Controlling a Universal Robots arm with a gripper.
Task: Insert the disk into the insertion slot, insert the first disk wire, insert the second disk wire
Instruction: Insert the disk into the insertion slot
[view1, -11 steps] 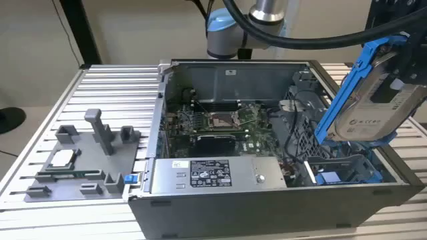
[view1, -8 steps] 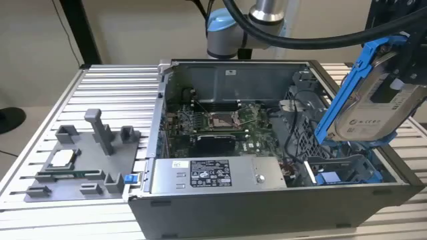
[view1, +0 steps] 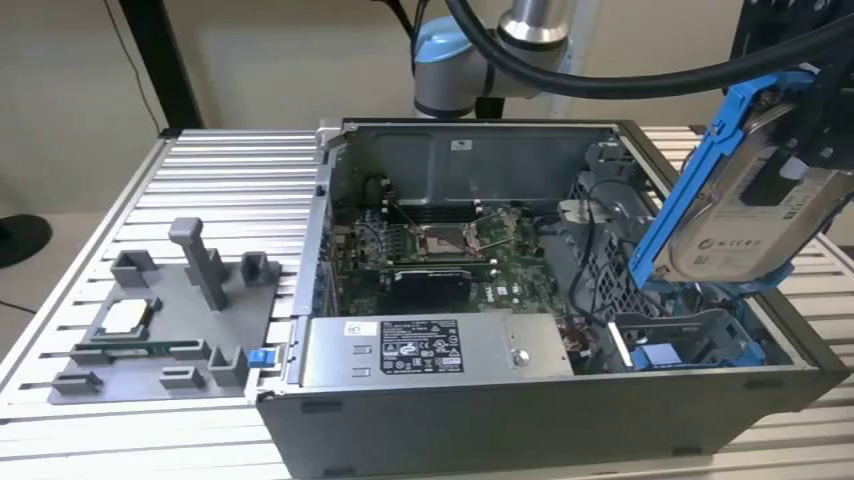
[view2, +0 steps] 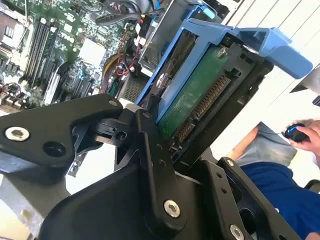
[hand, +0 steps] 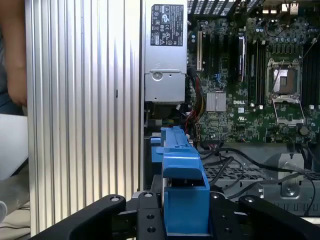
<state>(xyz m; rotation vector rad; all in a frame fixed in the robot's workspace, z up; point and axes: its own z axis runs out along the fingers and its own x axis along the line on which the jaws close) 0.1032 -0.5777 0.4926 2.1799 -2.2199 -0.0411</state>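
Note:
The disk (view1: 741, 220), silver-grey with a white label in a bright blue carrier, hangs tilted above the open computer case at the exterior view's right. My gripper (view1: 787, 160) is shut on it from above. In the second wrist view the black fingers (view2: 150, 150) clamp the disk's broad faces, and the disk's green underside (view2: 195, 95) and connector face the camera. The carrier's blue end (hand: 182, 170) shows between the fingers in the first wrist view. The insertion slot (view1: 687, 340), grey metal with blue rails, lies below the disk in the case's near corner. Dark cables (view1: 587, 265) run beside it; which are the disk wires I cannot tell.
A grey power supply box (view1: 414, 350) with a white sticker sits along the case's front wall, with the motherboard (view1: 441, 250) behind it. A grey fixture plate (view1: 160, 320) with posts lies on the slatted table at the exterior view's left. A person's hand (view2: 305, 132) rests on a mouse.

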